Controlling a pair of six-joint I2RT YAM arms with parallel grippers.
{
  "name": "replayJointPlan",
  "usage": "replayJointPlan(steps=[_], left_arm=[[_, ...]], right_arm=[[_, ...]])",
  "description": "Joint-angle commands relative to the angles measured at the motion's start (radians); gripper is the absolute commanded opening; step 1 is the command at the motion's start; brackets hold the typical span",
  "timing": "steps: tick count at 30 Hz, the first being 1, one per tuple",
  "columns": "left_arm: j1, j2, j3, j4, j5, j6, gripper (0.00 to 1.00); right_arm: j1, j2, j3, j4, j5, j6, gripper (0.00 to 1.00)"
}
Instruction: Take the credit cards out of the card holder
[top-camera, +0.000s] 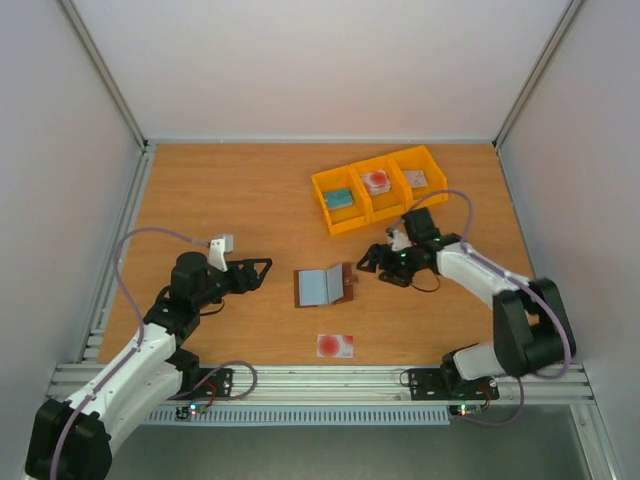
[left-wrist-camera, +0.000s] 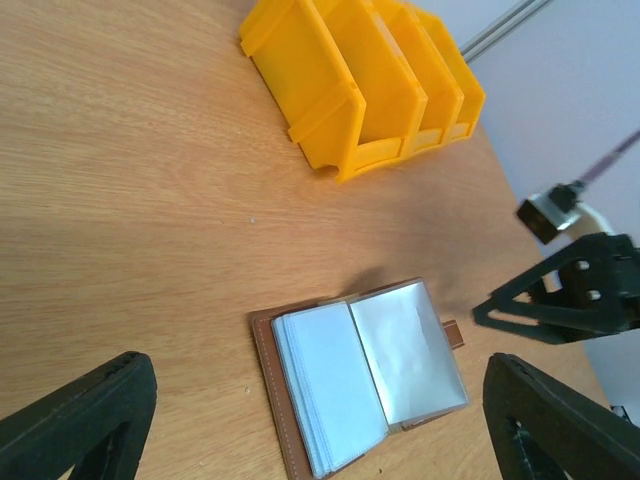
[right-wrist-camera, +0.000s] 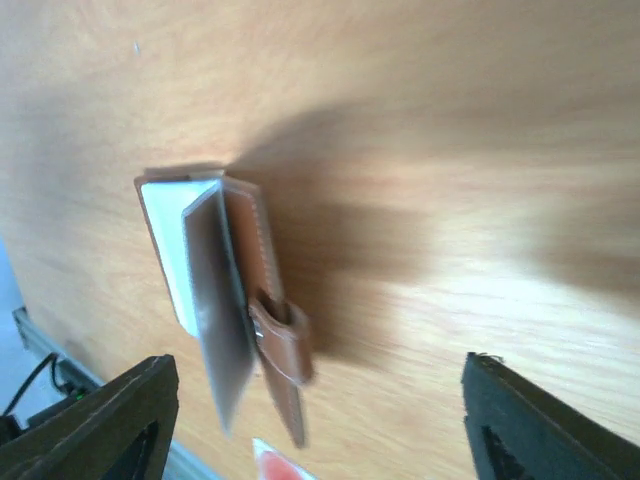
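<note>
The card holder (top-camera: 322, 286) lies open on the wooden table, pale grey-blue sleeves up and its brown snap tab (right-wrist-camera: 282, 340) pointing right. One credit card (top-camera: 335, 345), pale with a red round spot, lies flat near the front edge, apart from the holder. My left gripper (top-camera: 266, 273) hovers just left of the holder, open, its dark fingers (left-wrist-camera: 90, 410) pointing toward the card holder (left-wrist-camera: 360, 385) without touching it. My right gripper (top-camera: 372, 268) hangs just right of the snap tab, open and empty. A corner of the credit card (right-wrist-camera: 280, 465) shows in the right wrist view.
A yellow three-part bin (top-camera: 352, 215) stands at the back right behind the right arm, holding a teal item (top-camera: 338, 198), a red-and-white stack (top-camera: 376, 181) and a greyish piece (top-camera: 414, 178). White walls and a metal rail bound the table.
</note>
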Motion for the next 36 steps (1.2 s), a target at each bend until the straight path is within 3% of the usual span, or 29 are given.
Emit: replayJointPlan(steps=[1, 2, 3, 5, 8, 13, 17, 23, 25, 28, 31, 36], left_arm=[[0.013, -0.019, 0.025, 0.034, -0.023, 0.022, 0.91], [0.017, -0.022, 0.026, 0.039, -0.029, 0.023, 0.91], [0.023, -0.025, 0.027, 0.047, -0.036, 0.026, 0.92], [0.040, -0.036, 0.037, 0.067, -0.057, 0.051, 0.98], [0.083, -0.070, 0.071, 0.098, -0.111, 0.174, 0.99], [0.157, -0.097, 0.129, 0.091, -0.332, 0.455, 0.99], [0.199, -0.074, 0.066, 0.258, -0.508, 0.634, 0.99], [0.235, -0.035, -0.003, 0.285, -0.413, 0.708, 0.99], [0.235, -0.010, -0.012, 0.285, -0.446, 0.690, 0.99], [0.237, 0.038, -0.024, 0.333, -0.608, 0.591, 0.99], [0.241, 0.098, -0.013, 0.331, -0.597, 0.593, 0.99], [0.263, 0.294, -0.015, 0.493, -0.519, 0.668, 0.99]], right_arm=[[-0.138, -0.200, -0.058, -0.091, 0.129, 0.012, 0.87], [-0.184, -0.267, -0.062, -0.095, 0.155, -0.003, 0.96], [-0.213, -0.313, -0.060, -0.099, 0.188, -0.018, 0.98], [-0.246, -0.398, -0.043, -0.104, 0.292, -0.060, 0.98], [-0.256, -0.538, -0.035, -0.072, 0.513, -0.140, 0.99], [-0.257, -0.746, -0.133, 0.160, 0.769, -0.322, 0.98], [-0.257, -0.801, -0.280, 0.414, 0.909, -0.454, 0.99], [-0.265, -0.714, -0.443, 0.723, 0.881, -0.522, 0.99], [-0.276, -0.633, -0.478, 0.838, 0.834, -0.529, 0.98], [-0.304, -0.501, -0.512, 1.028, 0.816, -0.515, 0.99], [-0.386, -0.352, -0.535, 1.177, 0.733, -0.463, 0.98], [-0.409, -0.181, -0.547, 1.339, 0.651, -0.475, 0.99]])
